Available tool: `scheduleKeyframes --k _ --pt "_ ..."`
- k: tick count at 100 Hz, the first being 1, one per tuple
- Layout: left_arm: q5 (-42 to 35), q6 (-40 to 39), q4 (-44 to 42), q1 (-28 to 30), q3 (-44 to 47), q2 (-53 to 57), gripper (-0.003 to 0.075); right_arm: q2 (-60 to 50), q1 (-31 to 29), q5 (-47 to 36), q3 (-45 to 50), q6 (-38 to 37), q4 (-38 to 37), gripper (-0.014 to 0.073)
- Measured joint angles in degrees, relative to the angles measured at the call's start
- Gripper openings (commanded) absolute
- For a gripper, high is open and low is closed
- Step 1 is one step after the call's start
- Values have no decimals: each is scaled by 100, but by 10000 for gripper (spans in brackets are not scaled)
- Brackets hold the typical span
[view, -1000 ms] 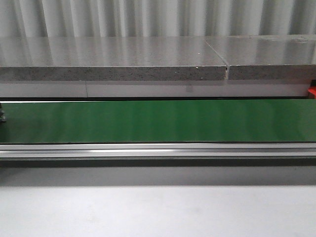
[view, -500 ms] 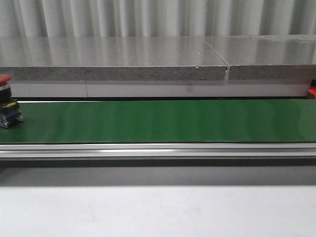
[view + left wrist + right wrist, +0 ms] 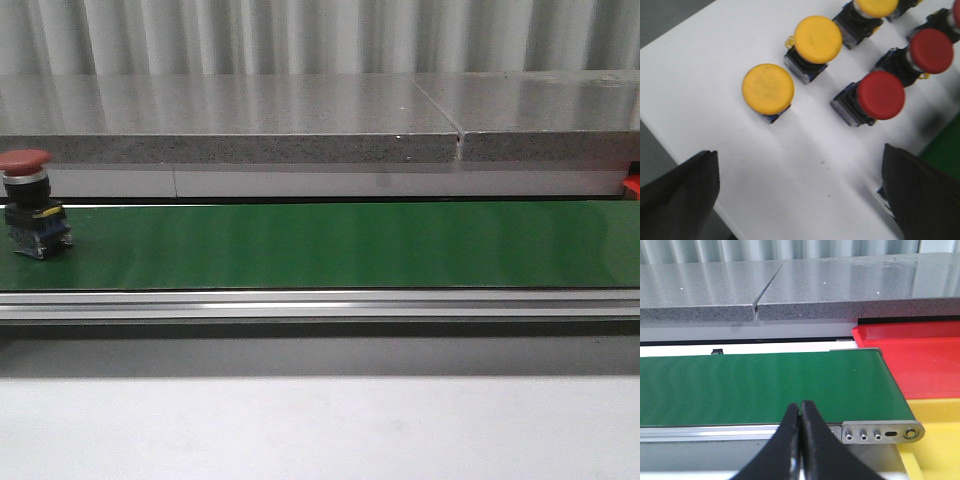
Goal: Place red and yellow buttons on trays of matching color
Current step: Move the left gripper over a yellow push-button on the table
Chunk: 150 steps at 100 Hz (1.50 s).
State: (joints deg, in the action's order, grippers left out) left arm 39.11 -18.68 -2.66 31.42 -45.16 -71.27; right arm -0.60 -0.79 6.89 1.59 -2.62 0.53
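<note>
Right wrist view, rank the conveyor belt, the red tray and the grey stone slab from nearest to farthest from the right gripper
1. Green conveyor belt, directly ahead of the right gripper.
2. Red tray, past the belt's end, off to one side.
3. Grey stone slab, along the back.

We saw one red button [image 3: 28, 200] upright at the far left of the green belt [image 3: 330, 245], mushroom cap on top. Three yellow buttons [image 3: 768, 89] and three red buttons [image 3: 880, 95] stood in rows on a white surface [image 3: 790, 165]. The red tray [image 3: 920, 357] lay beside the belt's end, the yellow tray [image 3: 937, 440] next to it.
</note>
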Motion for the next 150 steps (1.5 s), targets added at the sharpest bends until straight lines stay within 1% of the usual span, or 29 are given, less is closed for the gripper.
scheduleKeyframes --k 12,24,60,73,91,133,138,142,147,150 --pt "-63 -432 -345 0 12 -285 638 0 0 0 0 0 0 -68" --pt "-199 -561 -441 0 12 -562 638 0 0 0 0 0 0 -68" --pt "-651 -617 -521 11 12 -1349 638 0 0 0 0 0 0 -68" --pt "-788 -664 -559 120 -23 -1487 638 0 0 0 0 0 0 -68" --pt "-824 -687 -599 210 -215 -1689 638 0 0 0 0 0 0 -68" --pt "-893 -691 -599 207 -563 -2201 636 0 0 0 0 0 0 -68" --pt "-903 -700 -599 207 -563 -2244 620 0 0 0 0 0 0 -68" --pt "-906 -700 -599 207 -563 -2259 589 0 0 0 0 0 0 -68" --pt "-906 -700 -599 207 -563 -2275 533 0 0 0 0 0 0 -68" --pt "-906 -700 -599 207 -563 -2279 482 0 0 0 0 0 0 -68"
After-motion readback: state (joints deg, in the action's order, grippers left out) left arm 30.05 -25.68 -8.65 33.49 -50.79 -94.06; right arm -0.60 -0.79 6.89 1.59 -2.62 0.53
